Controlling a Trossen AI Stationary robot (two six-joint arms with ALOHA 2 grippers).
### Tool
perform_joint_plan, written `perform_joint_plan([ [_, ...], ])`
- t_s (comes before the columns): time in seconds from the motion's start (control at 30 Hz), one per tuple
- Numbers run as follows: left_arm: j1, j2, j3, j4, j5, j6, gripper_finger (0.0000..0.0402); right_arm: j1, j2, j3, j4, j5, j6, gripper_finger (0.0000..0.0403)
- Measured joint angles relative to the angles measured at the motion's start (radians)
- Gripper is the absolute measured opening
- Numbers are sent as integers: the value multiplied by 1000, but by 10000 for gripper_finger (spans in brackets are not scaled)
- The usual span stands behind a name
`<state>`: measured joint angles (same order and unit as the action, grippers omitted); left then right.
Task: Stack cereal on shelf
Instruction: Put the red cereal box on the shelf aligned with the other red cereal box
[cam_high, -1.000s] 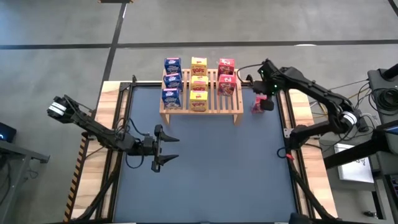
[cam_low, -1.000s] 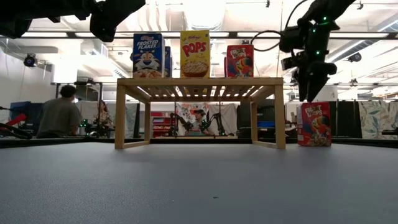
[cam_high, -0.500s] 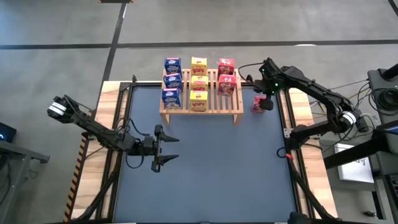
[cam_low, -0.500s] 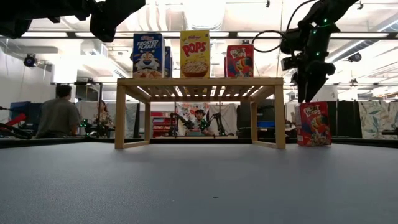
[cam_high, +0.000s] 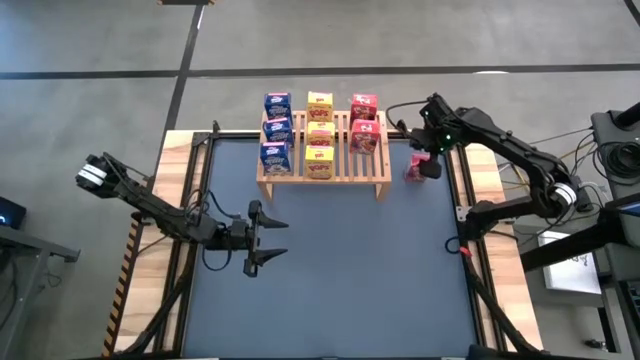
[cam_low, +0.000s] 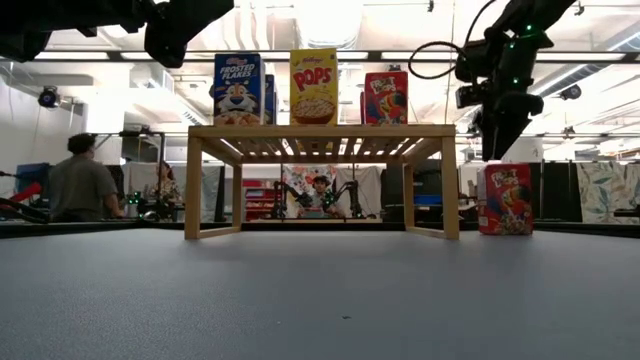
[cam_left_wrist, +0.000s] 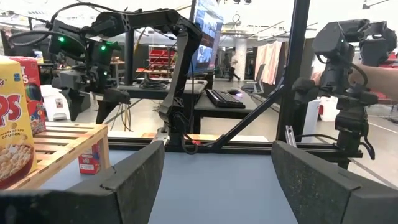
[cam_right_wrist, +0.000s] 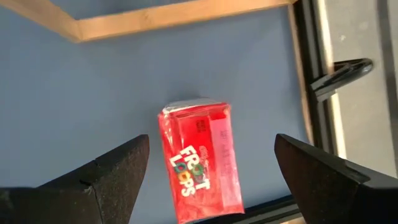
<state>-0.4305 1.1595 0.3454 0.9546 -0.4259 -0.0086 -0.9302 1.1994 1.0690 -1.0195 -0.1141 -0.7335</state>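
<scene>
The wooden shelf (cam_high: 340, 165) stands at the table's far middle on its legs. It carries a row of blue cereal boxes (cam_high: 276, 130), a row of yellow ones (cam_high: 319, 135) and two red ones (cam_high: 364, 125). Another red cereal box (cam_right_wrist: 200, 160) stands upright on the blue mat just right of the shelf (cam_low: 505, 198). My right gripper (cam_right_wrist: 211, 142) hovers above it, pointing down and open, one finger on each side and clear of the box. My left gripper (cam_high: 265, 240) waits open over the mat's near left, pointing level.
Black frame rails (cam_high: 462, 190) run along the mat's left and right sides, the right one close beside the lone red box. The blue mat (cam_high: 350, 270) in front of the shelf is bare. A person (cam_low: 80, 185) sits in the room beyond the table.
My right gripper has turned slightly above the lone red box and stays open. The box stands where it was.
</scene>
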Motion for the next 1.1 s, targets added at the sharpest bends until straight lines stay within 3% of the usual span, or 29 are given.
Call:
perform_joint_plan([
  [0.3,-1,0,0,-3,0,0,281,0,7,-87,65,2,-20,336],
  [0.83,-1,-1,0,-4,0,0,281,0,54,-117,141,13,17,335],
  [1.1,-1,-1,0,-5,0,-3,281,0,68,-117,136,13,27,299],
])
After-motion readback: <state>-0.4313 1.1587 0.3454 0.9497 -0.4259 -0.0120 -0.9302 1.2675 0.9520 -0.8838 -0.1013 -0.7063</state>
